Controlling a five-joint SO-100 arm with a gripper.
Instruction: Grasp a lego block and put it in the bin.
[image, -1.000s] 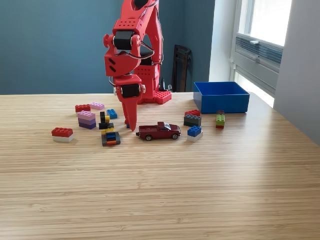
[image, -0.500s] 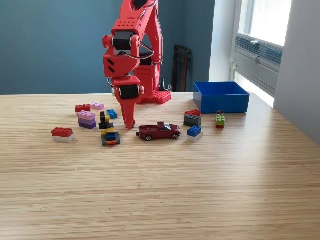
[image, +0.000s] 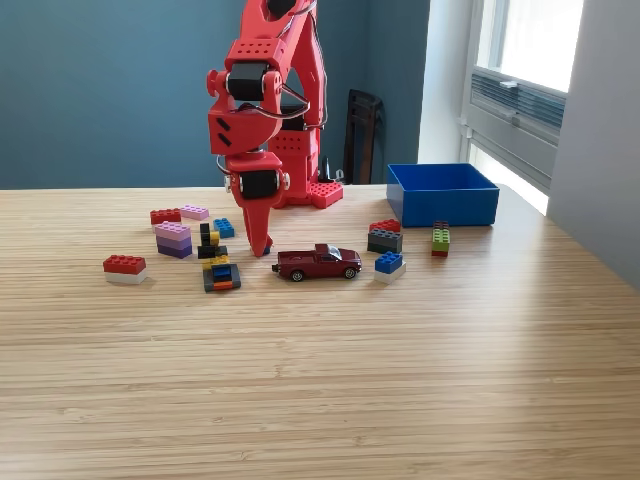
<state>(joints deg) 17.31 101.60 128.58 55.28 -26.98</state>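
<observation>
A broad light-wood table with a fine lengthwise grain (image: 320, 380) is seen filling the lower part of the exterior view, its far edge met by a teal wall. At the middle of that far edge a red plastic robot arm (image: 265, 110) is mounted, bent forward and downward over the tabletop. Near the far edge toward the exterior view's right, a shallow rectangular bright-blue plastic bin with an open top (image: 443, 195) is placed, well apart from the arm's tip. The gripper (image: 260, 247) is pointed straight down with its tip at or just above the wood, just beside a small dark-red toy pickup truck (image: 318, 262); its fingers appear drawn together into one narrow point, and whether anything is pinched between them cannot be told, as only a dark speck is visible at the tip. Toward the left of the exterior view, a stack of pink and purple bricks (image: 173, 239) and a red brick on a white one (image: 124, 269) are set. A grey, blue, orange and yellow brick pile (image: 221, 276) is found near the gripper. Between truck and bin lie a red brick behind a dark-grey block (image: 384, 236), a blue brick (image: 389, 264) and a narrow green brick stack (image: 440, 239).
</observation>
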